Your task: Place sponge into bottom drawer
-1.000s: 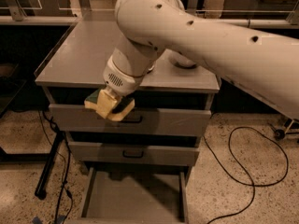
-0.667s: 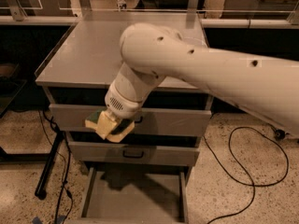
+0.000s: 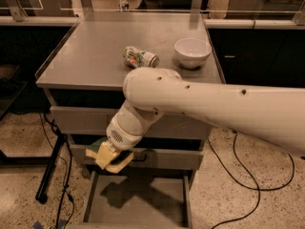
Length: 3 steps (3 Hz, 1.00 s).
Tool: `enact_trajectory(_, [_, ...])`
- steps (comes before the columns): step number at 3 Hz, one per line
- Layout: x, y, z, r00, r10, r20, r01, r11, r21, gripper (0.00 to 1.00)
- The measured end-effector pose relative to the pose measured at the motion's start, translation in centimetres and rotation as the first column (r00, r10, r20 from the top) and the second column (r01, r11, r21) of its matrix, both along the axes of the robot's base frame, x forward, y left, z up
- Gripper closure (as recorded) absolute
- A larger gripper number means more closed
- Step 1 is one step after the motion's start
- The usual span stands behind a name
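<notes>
My gripper (image 3: 108, 157) hangs from the white arm in front of the middle drawer, left of centre, and is shut on the sponge (image 3: 96, 148), pale yellow with a dark green face showing at its upper left. The bottom drawer (image 3: 136, 202) is pulled open below it, a shallow grey tray with a plain floor. The sponge is held above the drawer's rear left part, not touching it.
On the grey cabinet top (image 3: 90, 56) lie a crushed printed can (image 3: 139, 57) and a white bowl (image 3: 192, 52). Two upper drawers (image 3: 81, 119) are shut. Black cables (image 3: 238, 175) run on the speckled floor at both sides. A black stand leg (image 3: 50, 171) is at left.
The arm has lowered and swung forward, carrying the sponge down from the top drawer's front to the middle drawer's level above the open bottom drawer. The can and bowl came into view.
</notes>
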State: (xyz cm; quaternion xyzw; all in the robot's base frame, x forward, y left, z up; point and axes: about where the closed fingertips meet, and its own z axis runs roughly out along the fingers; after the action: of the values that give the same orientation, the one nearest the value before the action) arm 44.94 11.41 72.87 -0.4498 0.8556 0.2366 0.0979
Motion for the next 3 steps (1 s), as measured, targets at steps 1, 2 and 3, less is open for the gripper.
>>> enact_trajectory(1, [-2.1,0.8,-2.9,0.9978,-0.007,-0.065,0.007,1.000,0.001,1.00])
enact_trajectory(2, [-4.2,1.2,-8.5,0.9925,-0.051,-0.111,0.051,0.999,-0.009,1.00])
enact_trajectory(3, [-4.3,1.2,-8.5,0.9925,-0.051,-0.112,0.050,0.999,-0.010,1.00])
